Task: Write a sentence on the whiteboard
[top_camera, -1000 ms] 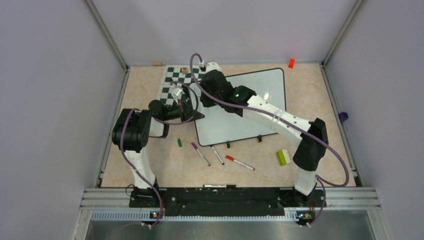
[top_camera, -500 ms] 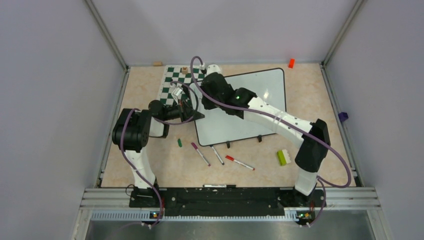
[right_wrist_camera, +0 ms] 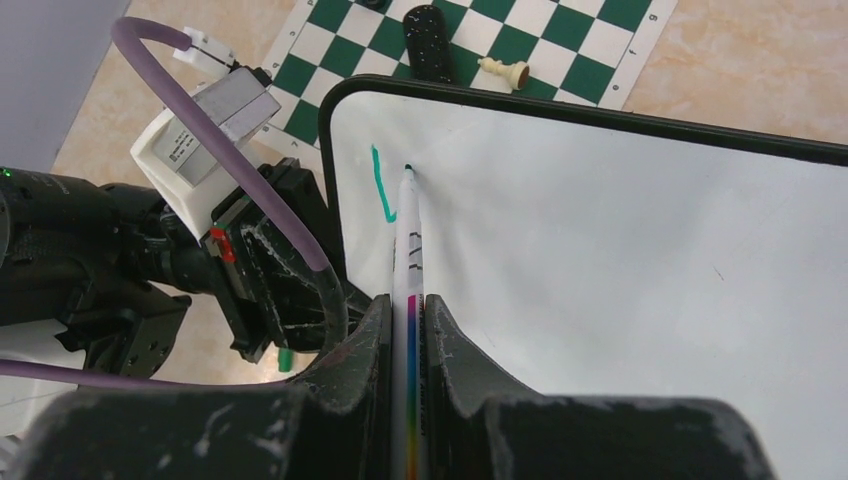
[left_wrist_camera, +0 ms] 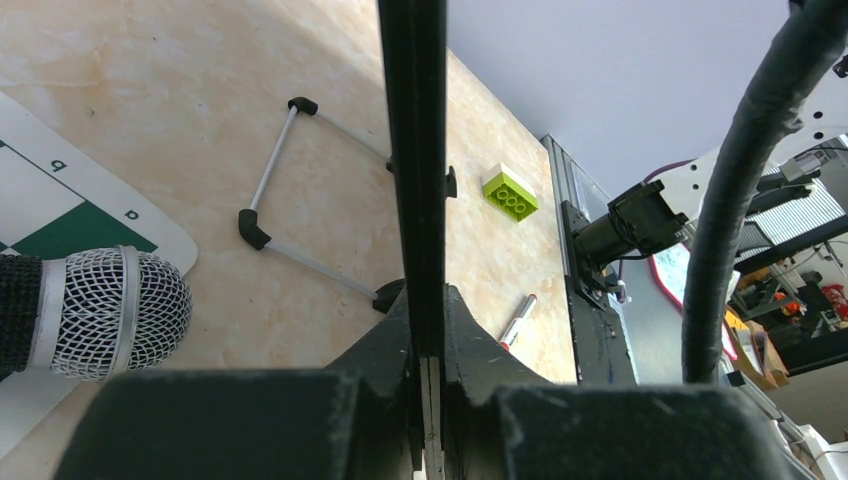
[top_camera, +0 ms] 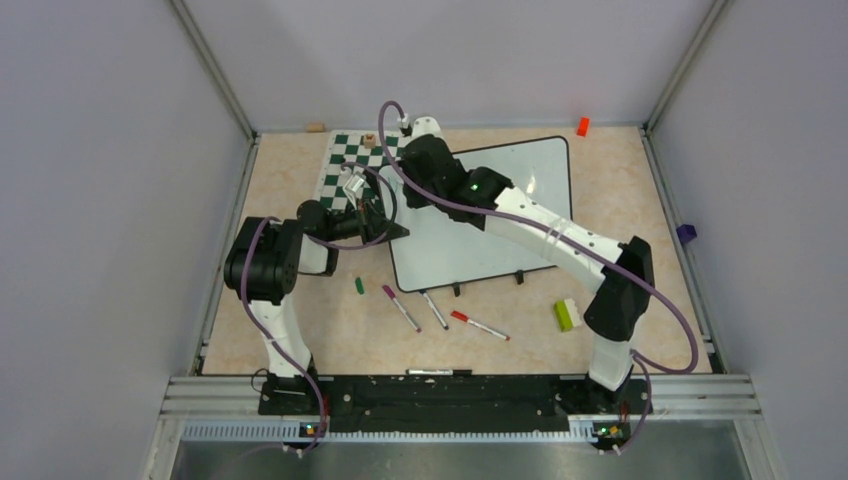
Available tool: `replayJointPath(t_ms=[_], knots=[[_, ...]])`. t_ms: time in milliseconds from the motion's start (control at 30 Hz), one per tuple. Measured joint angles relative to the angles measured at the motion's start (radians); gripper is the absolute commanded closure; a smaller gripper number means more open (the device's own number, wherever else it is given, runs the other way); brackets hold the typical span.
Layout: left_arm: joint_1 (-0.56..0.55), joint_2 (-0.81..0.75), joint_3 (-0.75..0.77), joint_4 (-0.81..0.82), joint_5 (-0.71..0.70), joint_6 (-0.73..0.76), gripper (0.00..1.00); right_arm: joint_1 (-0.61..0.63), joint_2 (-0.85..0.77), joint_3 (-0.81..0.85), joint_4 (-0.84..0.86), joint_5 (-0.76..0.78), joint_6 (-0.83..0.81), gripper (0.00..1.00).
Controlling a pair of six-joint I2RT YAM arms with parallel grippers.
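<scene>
Right gripper (right_wrist_camera: 408, 305) pinching white teal-tipped marker (right_wrist_camera: 410, 245), axis vertical in frame, tip up beside teal-green stroke (right_wrist_camera: 381, 192) on glossy black-rimmed white whiteboard (right_wrist_camera: 620, 260); left gripper (left_wrist_camera: 427, 330) clamped on its rim.

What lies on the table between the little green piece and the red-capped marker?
In the top view, two loose markers: a purple-capped marker and a dark-capped marker beside it.

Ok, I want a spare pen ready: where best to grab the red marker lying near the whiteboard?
Take the red marker mid-barrel from straight above, closing across its thin length: it lies flat on the table, nothing touching it.
</scene>
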Motion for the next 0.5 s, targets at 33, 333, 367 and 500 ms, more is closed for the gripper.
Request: replayJointPath(t_ms=[33, 333, 367, 500], knots=[[0.0, 0.0, 0.0, 0.0, 0.0, 0.0, 1.0, -0.001, 0.003, 0.006, -0.002, 0.0, 0.0, 1.0], [0.0, 0.0, 0.0, 0.001, 0.001, 0.0, 1.0, -0.006, 0.007, 0.023, -0.008, 0.0, -0.016, 1.0], [0.0, 0.0, 0.0, 0.002, 0.001, 0.0, 1.0, -0.007, 0.007, 0.023, -0.009, -0.001, -0.017, 1.0], [0.0, 0.0, 0.0, 0.001, 0.0, 0.0, 1.0, -0.008, 0.007, 0.023, -0.009, -0.004, -0.018, 1.0]])
